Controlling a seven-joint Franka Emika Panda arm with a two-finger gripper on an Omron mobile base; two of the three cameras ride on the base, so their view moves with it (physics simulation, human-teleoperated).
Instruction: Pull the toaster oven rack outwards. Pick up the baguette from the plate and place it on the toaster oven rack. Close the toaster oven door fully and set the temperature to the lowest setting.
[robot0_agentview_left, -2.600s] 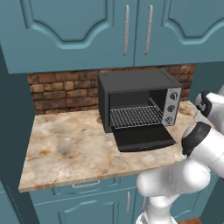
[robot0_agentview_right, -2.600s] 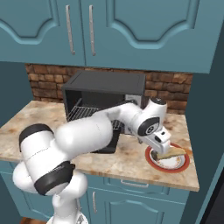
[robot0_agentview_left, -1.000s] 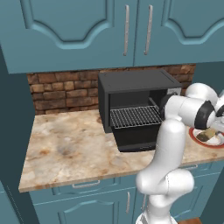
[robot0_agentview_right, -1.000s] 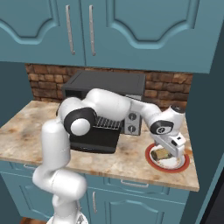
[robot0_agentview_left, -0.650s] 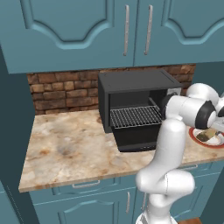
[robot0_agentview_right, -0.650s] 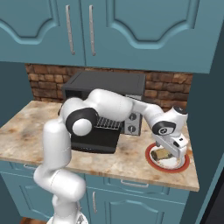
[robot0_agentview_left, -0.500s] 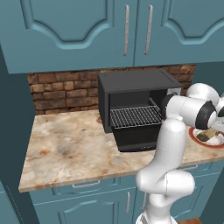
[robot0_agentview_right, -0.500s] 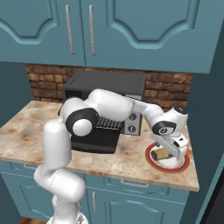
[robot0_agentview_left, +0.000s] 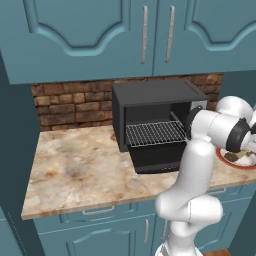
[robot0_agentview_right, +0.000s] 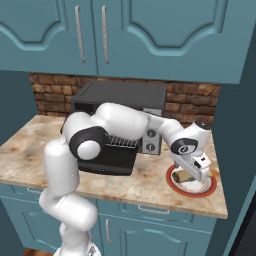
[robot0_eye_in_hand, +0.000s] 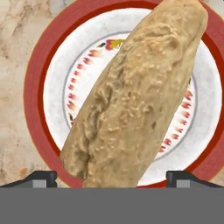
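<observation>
The golden-tan baguette (robot0_eye_in_hand: 135, 96) lies slantwise on the white plate (robot0_eye_in_hand: 37, 78) with its orange-red rim. My gripper (robot0_eye_in_hand: 111, 177) hangs straight above it, open, with one fingertip on each side of the loaf's near end and nothing gripped. From the right base view, the hand comes down over the plate (robot0_agentview_right: 209, 189) and the baguette (robot0_agentview_right: 186, 178) at the counter's right end. The black toaster oven (robot0_agentview_left: 155, 95) stands to the left. Its toaster oven door (robot0_agentview_left: 160, 157) is folded down, and the wire toaster oven rack (robot0_agentview_left: 155, 133) reaches the mouth of the cavity.
The silver control panel with knobs (robot0_agentview_right: 151, 140) is beside the arm's forearm. A brick backsplash (robot0_agentview_left: 70, 102) runs behind, with teal cabinets overhead. A marble counter (robot0_agentview_left: 80, 170) stretches left of the oven. A teal wall panel (robot0_agentview_right: 240, 150) stands just right of the plate.
Since the earliest frames the arm has raised its elbow and kept the hand over the plate. Over the last second it has barely moved.
</observation>
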